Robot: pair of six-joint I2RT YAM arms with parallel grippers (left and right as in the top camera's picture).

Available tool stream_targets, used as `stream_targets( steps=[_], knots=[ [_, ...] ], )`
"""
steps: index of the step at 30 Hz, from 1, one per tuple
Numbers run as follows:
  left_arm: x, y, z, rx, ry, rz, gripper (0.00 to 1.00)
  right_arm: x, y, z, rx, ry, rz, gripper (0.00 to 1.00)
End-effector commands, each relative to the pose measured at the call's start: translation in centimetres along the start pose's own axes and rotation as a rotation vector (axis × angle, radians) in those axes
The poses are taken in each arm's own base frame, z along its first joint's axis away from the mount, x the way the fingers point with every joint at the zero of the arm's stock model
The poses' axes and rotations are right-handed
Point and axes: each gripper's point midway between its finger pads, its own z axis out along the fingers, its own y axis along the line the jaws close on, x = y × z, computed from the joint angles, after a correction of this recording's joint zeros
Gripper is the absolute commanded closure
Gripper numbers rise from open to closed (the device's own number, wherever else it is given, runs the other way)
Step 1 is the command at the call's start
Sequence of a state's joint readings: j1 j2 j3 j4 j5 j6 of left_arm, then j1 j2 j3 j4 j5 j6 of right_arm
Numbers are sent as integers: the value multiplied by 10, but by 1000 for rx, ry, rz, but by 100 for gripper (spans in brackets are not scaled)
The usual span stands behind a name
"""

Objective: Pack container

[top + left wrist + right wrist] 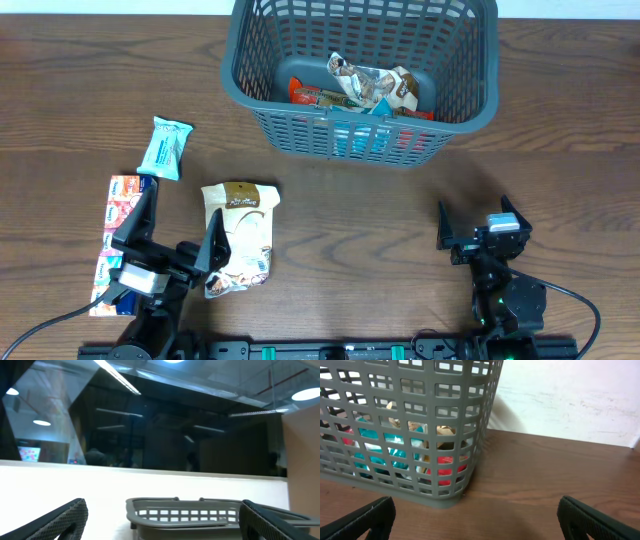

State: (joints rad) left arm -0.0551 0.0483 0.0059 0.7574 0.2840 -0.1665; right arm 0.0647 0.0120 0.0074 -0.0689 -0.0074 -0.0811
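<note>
Several snack packets (365, 88) inside grey container (258, 50).

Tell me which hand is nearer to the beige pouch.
Left. The left hand is high above the table but, seen from overhead, right beside the pouch, one finger over its left edge; the right hand is far off to its right.

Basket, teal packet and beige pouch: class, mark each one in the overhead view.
basket (228, 50): overhead view, left rim.
teal packet (165, 148): overhead view, its middle.
beige pouch (245, 225): overhead view, its middle.
</note>
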Motion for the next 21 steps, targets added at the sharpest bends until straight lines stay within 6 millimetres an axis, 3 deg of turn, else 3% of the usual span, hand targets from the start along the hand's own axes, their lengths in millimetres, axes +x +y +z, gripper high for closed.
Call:
stream_targets(
  steps=[1, 6, 15, 18, 21],
  knots=[
    [-6, 10, -1, -58, -27, 22, 5, 1, -1, 0, 5, 0, -10, 1],
    [-9, 23, -3, -134, -44, 21, 5, 1, -1, 0, 5, 0, -10, 1],
    [-8, 22, -2, -128, -47, -74, 5, 1, -1, 0, 5, 0, -10, 1],
    [1, 24, -3, -139, -13, -83, 5, 1, -1, 0, 5, 0, -10, 1],
    [23, 35, -5, -195, 72, -97, 5, 1, -1, 0, 5, 0, -10, 1]
  ],
)
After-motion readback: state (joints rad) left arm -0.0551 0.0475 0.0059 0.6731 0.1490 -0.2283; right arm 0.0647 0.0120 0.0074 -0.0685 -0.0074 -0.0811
